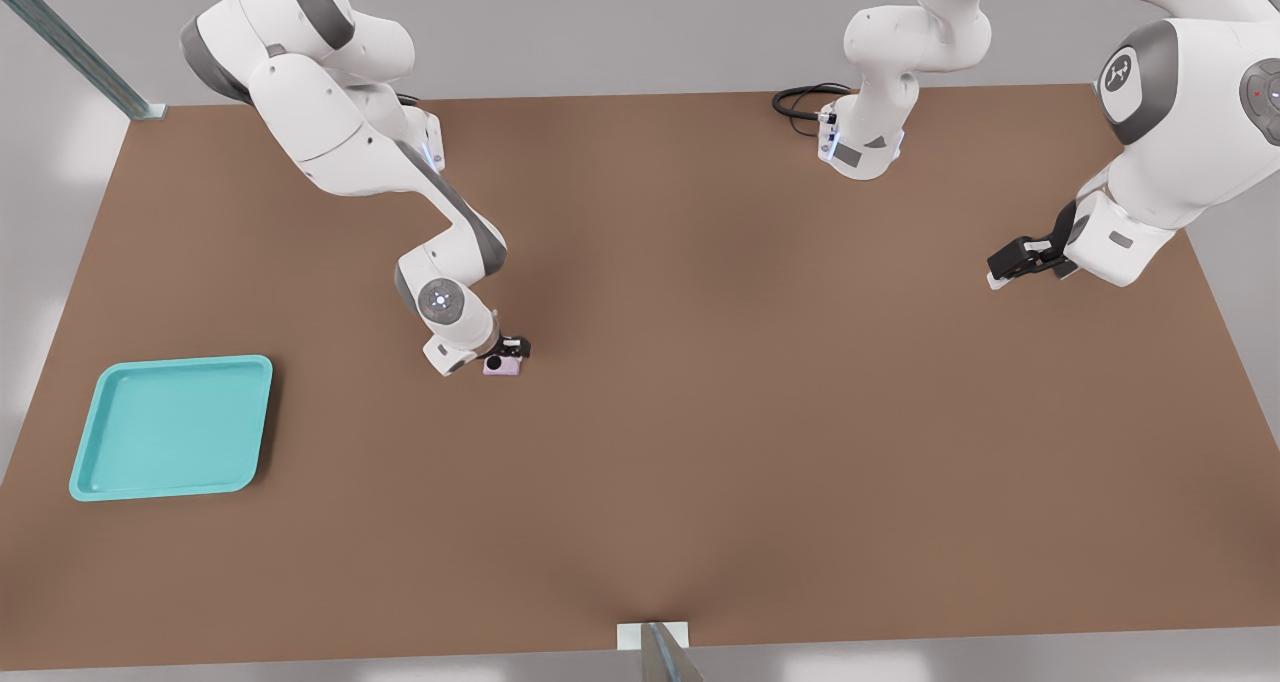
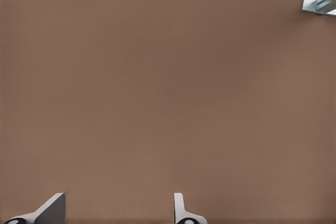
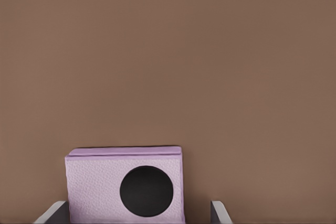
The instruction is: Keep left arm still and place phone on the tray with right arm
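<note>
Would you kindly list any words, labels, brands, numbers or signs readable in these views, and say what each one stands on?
No readable words or numbers anywhere.
Only sign: a white figure logo, not lettering, on the left arm's grey cap.
The phone, at the gripper, and the tray bear no text.

Brown tabletop (image 1: 760, 442), pale grey walls (image 1: 620, 22)

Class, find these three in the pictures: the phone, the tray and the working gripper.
phone (image 3: 100, 192): right wrist view, on its pink face beside the lens.
tray (image 1: 170, 427): front view, on its bare turquoise floor.
gripper (image 1: 508, 352): front view, at its fingertips, down at the phone.
</note>
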### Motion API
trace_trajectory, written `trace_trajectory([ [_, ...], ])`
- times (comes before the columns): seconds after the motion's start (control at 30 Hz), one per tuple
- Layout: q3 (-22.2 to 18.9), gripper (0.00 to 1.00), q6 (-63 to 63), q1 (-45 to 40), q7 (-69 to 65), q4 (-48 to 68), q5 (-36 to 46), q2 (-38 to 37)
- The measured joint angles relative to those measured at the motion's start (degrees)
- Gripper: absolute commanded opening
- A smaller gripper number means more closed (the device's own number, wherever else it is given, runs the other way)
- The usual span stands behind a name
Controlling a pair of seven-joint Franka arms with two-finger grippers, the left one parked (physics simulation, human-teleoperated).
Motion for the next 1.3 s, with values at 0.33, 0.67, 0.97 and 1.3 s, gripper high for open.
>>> trace_trajectory([
  [0.33, 0.01, 0.74, 0.01, 0.45, -0.56, -0.56, 0.13, 0.18],
  [0.67, -0.46, 0.73, -1.85, -5.06, -2.64, 0.14, 0.47, -6.85],
  [0.97, -10.75, 0.73, -3.70, -15.78, -12.97, 1.95, 0.84, -10.16],
  [1.3, -22.57, 0.75, -3.74, -23.00, -34.69, 10.95, 3.97, -5.39],
])
